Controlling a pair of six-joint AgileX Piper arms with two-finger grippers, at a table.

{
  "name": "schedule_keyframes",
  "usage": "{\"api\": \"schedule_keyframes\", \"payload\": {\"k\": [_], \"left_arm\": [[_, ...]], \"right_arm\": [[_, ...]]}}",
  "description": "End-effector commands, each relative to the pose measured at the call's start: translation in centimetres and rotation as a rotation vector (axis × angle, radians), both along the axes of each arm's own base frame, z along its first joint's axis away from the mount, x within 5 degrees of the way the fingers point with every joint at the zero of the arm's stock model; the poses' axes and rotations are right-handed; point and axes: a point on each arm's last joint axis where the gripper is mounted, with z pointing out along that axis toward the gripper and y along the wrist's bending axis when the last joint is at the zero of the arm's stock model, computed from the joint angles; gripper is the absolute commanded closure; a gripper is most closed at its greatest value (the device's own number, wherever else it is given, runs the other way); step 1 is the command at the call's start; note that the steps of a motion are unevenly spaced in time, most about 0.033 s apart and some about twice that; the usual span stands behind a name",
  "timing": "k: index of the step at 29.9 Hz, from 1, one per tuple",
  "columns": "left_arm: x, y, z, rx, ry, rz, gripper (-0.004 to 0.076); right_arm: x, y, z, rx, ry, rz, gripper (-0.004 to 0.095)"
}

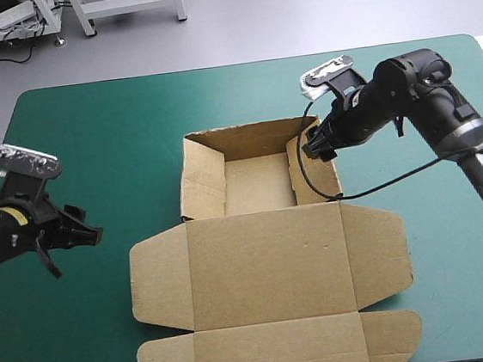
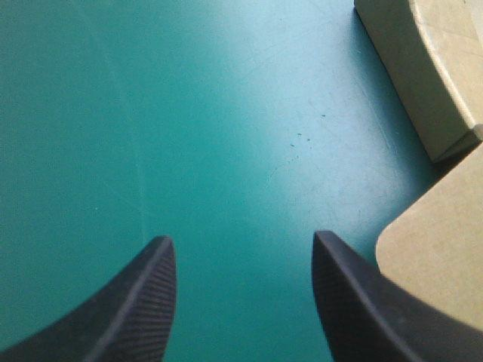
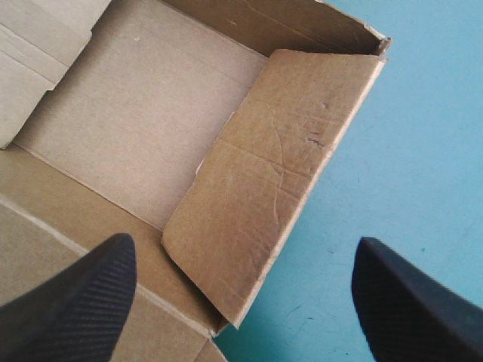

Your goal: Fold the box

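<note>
The brown box [image 1: 267,256] lies mid-table as an open tray with raised walls at the far side and its lid flat toward the near edge. My right gripper [image 1: 314,146] hovers open over the tray's right wall [image 3: 275,181], one finger above the tray's front wall and lid and the other over the teal-green cover. That wall leans, its flap unfolded. My left gripper [image 1: 87,236] stands open over bare cover, left of the lid's rounded side flap [image 2: 438,260]. The tray's left wall [image 2: 426,64] shows ahead of it. Neither gripper holds anything.
The teal-green cover [image 1: 91,145] is bare to the left of the box and along the far edge. The lid's front flap [image 1: 281,350] reaches almost to the table's near edge.
</note>
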Motion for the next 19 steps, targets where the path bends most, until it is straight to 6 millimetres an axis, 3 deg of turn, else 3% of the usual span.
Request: {"api": "schedule_keyframes", "payload": {"k": [1,6,15,17,19], "left_arm": [[-2.3,0.6,0.8,-0.021,-0.140,0.023,0.0331],[-4.7,1.3,0.3,-0.002,-0.078,0.067,0.0332],[-5.3,1.4,0.6,0.001,-0.097,0.070,0.0332],[-5.3,1.4,0.6,0.001,-0.097,0.070,0.0332],[-5.3,1.4,0.6,0.001,-0.097,0.070,0.0332]], "right_arm": [[0.7,0.2,0.4,0.039,-0.036,-0.024,0.0176],[2.9,1.0,-2.9,0.002,0.053,-0.029,0.0176],[6.6,2.4,-8.7,-0.020,0.153,-0.066,0.0177],[7.0,2.5,-9.6,-0.025,0.169,-0.070,0.0207],[7.2,2.6,-10.0,-0.023,0.180,-0.072,0.0307]]}}
